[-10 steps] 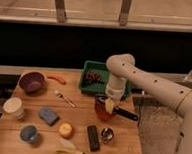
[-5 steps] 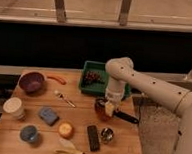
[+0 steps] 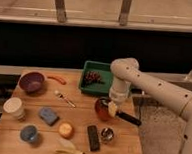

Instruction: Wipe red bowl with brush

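The red bowl [image 3: 102,108] sits on the wooden table's right half, in front of the green tray. My gripper [image 3: 113,106] points down at a tilt over the bowl's right rim, shut on the brush [image 3: 129,119]. The brush's black handle sticks out to the right and slightly toward the front, low over the table. Its shiny metal head is over the bowl's back part. The white arm partly hides the bowl's back rim.
A green tray [image 3: 105,85] holding dark grapes [image 3: 93,77] stands behind the bowl. A metal cup [image 3: 107,135] and a black block [image 3: 93,137] lie just in front. Further left are a fork [image 3: 64,98], a purple bowl [image 3: 32,81], a blue sponge [image 3: 49,116] and an orange [image 3: 65,130].
The gripper has made small moves over the red bowl's right side, lifting a little and coming down again. The brush handle still points right.
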You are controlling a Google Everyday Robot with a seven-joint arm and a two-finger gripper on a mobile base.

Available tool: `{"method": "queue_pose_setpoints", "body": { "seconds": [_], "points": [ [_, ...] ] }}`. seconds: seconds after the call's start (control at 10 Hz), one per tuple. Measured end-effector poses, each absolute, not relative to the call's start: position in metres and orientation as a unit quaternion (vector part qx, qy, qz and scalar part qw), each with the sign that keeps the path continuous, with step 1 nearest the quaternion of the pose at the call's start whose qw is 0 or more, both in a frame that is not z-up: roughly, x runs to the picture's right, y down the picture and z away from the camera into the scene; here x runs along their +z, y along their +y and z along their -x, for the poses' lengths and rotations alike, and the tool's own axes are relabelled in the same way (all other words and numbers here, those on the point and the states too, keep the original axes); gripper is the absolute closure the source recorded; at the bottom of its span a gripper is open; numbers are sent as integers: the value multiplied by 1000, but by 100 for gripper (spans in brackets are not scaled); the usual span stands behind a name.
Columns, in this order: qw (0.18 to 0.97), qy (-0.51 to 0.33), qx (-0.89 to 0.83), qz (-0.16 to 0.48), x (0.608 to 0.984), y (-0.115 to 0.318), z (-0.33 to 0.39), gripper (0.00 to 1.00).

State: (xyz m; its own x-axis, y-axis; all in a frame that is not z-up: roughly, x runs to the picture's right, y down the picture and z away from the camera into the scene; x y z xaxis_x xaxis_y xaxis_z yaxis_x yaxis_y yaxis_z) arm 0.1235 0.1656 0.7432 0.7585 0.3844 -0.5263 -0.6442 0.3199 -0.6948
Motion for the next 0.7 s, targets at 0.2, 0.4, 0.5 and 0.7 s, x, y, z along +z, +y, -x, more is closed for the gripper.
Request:
{"method": "queue_pose_setpoints", "body": {
  "seconds": [0.2, 0.4, 0.5, 0.7],
  "points": [
    [795, 124, 341, 486, 735, 171, -141, 100],
    [789, 115, 356, 487, 729, 177, -156, 100],
    [788, 112, 357, 488, 728, 177, -157, 100],
    [788, 105, 357, 491, 734, 174, -150, 100]
  ]
}}
